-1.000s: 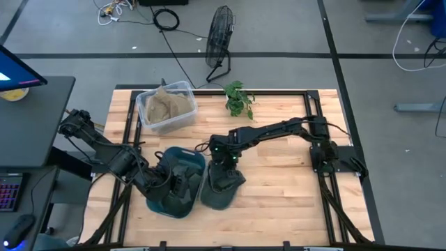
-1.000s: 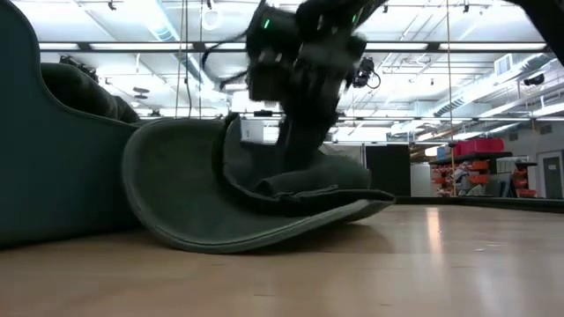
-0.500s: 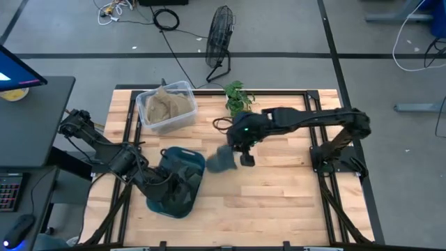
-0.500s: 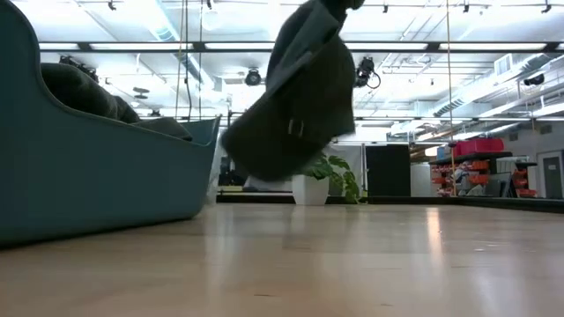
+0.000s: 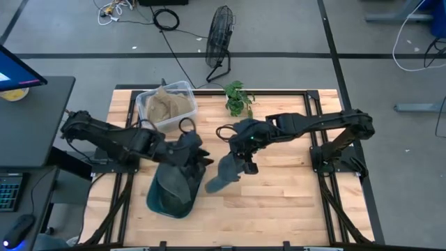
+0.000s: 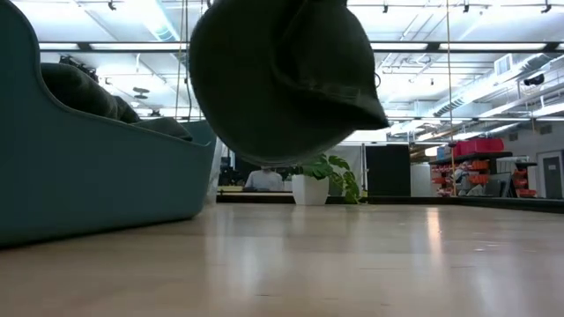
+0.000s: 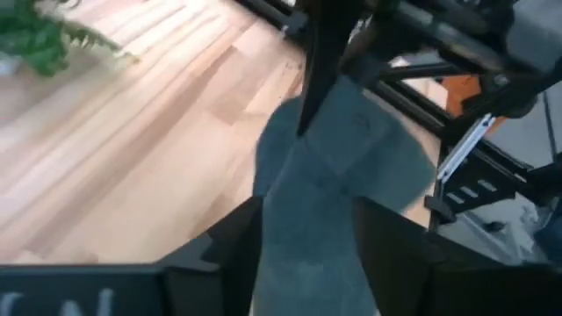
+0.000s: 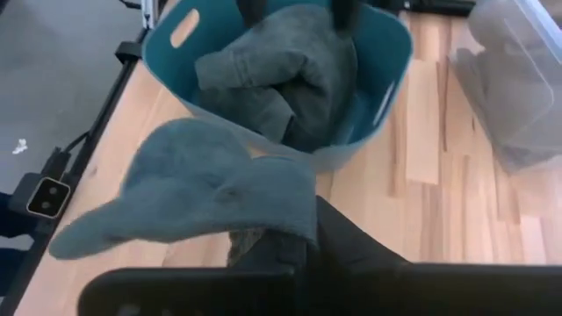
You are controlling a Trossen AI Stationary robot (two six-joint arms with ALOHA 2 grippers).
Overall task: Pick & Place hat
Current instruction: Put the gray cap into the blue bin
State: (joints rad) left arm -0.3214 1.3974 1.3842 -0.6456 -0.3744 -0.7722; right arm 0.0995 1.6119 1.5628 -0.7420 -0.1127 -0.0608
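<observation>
Your right gripper (image 5: 245, 162) is clamped on the hat (image 5: 224, 173), which hangs clear above the table (image 5: 279, 195) beside the teal bin (image 5: 164, 199). Your left gripper (image 5: 197, 155) (fingers spread) hovers over that bin.

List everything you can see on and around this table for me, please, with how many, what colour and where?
Hat: one, dark grey-green, held in the air above the table's middle.
Bin: one, teal, on the table's left part, tilted, with dark cloth inside.
Clear tub: one, see-through, at the back left, holding tan material.
Plant: one, green, at the table's back edge.
Fan: one, black, on the floor behind the table.
Table: one, light wood.
Right hand: one, dark, shut on the hat.
Left hand: one, dark, over the bin's rim, fingers spread.
</observation>
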